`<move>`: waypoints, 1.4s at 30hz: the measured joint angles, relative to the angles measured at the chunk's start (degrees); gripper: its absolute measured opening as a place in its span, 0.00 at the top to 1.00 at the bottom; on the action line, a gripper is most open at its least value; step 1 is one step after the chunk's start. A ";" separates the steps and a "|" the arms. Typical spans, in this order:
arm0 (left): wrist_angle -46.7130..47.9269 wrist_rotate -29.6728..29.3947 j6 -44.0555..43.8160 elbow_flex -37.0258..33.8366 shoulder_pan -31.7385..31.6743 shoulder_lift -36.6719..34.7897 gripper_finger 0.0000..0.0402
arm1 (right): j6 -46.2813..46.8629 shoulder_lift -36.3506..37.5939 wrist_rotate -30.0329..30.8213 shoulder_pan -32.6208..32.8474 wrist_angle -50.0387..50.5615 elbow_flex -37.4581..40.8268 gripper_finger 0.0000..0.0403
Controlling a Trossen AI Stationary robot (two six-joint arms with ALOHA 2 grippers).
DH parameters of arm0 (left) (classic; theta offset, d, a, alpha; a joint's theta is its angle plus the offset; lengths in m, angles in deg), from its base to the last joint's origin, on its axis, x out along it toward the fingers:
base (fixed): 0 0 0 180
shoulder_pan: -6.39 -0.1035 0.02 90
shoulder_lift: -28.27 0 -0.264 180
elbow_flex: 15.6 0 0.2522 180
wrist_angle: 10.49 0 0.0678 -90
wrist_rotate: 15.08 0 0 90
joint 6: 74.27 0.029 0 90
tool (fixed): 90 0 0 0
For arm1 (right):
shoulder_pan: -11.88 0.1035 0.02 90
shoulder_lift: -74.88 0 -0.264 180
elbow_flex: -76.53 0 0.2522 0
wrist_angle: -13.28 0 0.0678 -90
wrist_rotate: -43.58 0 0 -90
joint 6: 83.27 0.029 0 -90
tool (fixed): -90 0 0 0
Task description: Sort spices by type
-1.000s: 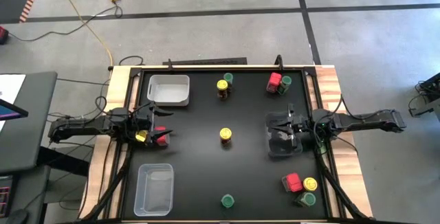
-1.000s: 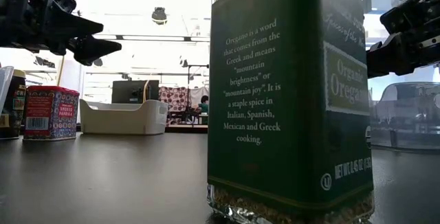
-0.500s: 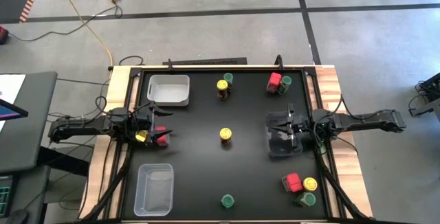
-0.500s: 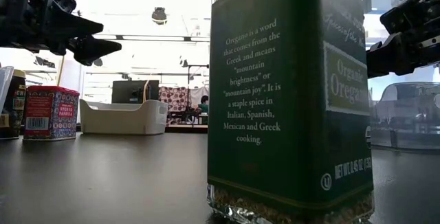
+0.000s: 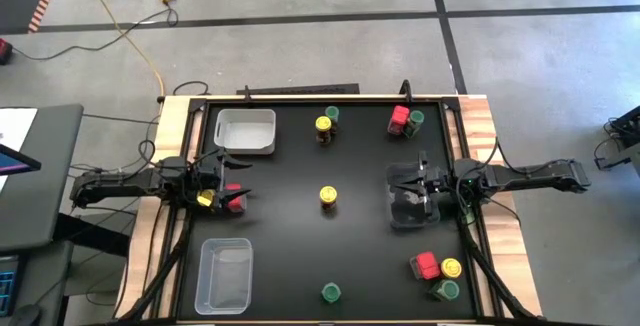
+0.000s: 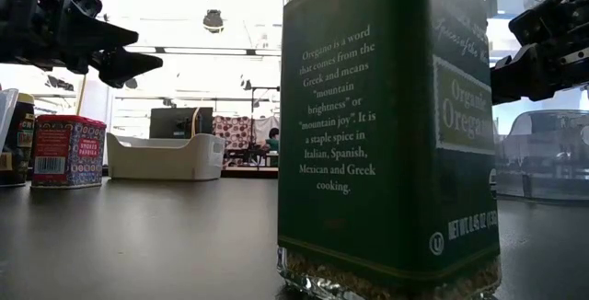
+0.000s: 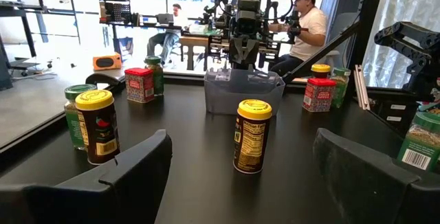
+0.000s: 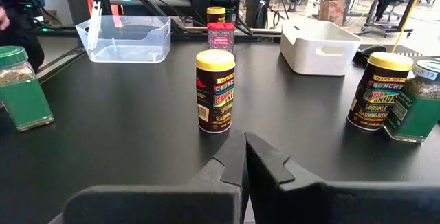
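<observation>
The spices stand upright on the black table point(image 5: 290, 236). A yellow-lidded jar point(image 5: 328, 196) is at the middle. A yellow and green pair point(image 5: 326, 122) and a red tin with a green jar point(image 5: 404, 119) stand at the far side. A green jar point(image 5: 330, 291) and a red, yellow and green group point(image 5: 438, 274) stand near the front. A yellow jar point(image 5: 205, 198) and a red tin point(image 5: 233, 199) sit below my left gripper point(image 5: 230, 178), which is open and level at the left edge. My right gripper point(image 5: 395, 181) is shut above a clear bin point(image 5: 412, 206).
A white bin point(image 5: 245, 131) stands at the far left and a clear bin point(image 5: 225, 276) at the near left. In the low view the green oregano jar point(image 6: 386, 134) fills the foreground. People sit in the room beyond the table.
</observation>
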 joint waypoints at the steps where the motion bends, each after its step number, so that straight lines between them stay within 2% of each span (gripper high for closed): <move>1: 0.01 0.00 0.00 0.00 0.02 0.00 0.15 | 0.02 0.00 0.00 0.00 0.00 0.01 0.91; 21: -0.08 -0.16 -1.24 0.00 -0.01 0.02 0.15 | 0.02 -0.02 0.00 -0.02 -0.02 0.01 0.91; 27: -0.68 -1.66 -5.93 0.00 -0.01 0.01 0.15 | 0.01 -0.01 0.00 -0.01 -0.02 0.01 0.91; 30: -4.84 -1.80 -8.76 0.43 -0.01 0.00 0.15 | 0.00 -0.01 0.00 -0.02 -0.02 -0.01 0.91; 34: -3.79 -4.64 -7.37 4.17 -0.01 1.64 0.15 | 0.00 -0.01 0.02 -0.02 -0.02 -0.01 0.91; 38: -4.41 -5.83 -5.45 10.99 -0.01 7.22 0.15 | 0.02 -0.02 0.02 0.00 -0.01 -0.01 0.91; 42: 4.84 -5.81 -4.96 19.43 -0.01 16.47 0.15 | 0.02 -0.01 0.00 0.00 -0.02 0.00 0.91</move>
